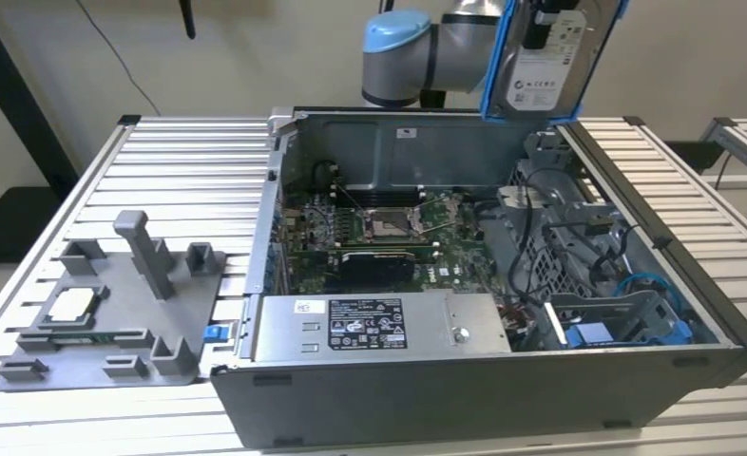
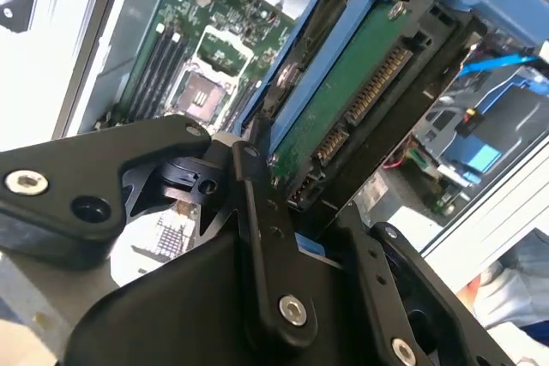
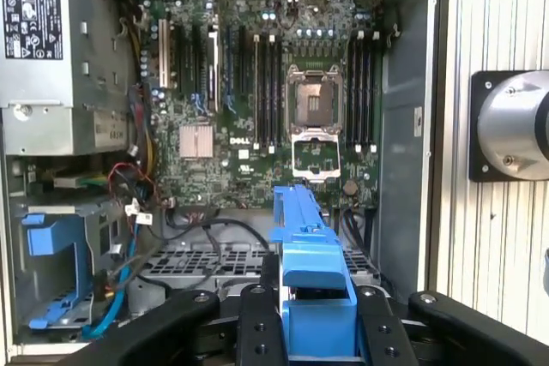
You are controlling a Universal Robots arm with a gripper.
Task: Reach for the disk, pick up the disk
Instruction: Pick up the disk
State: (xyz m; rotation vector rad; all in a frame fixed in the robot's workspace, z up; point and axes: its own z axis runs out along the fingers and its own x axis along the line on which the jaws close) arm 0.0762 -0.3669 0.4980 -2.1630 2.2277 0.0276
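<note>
Black gripper (image 3: 313, 332) fingers (image 3: 257, 323) were clamped against the blue rails of the disk (image 3: 310, 272), gripping it from both sides in both wrist views. In the exterior view, the disk (image 1: 548, 62) hung upright, lifted above the far edge of the open computer case (image 1: 475, 380), clear of the motherboard (image 1: 373, 228) below.

The disk (image 1: 547, 59) is seen silver with a white label, framed by bright blue rails; the gripper (image 3: 313, 323) is black, the motherboard (image 3: 274, 100) green.
</note>
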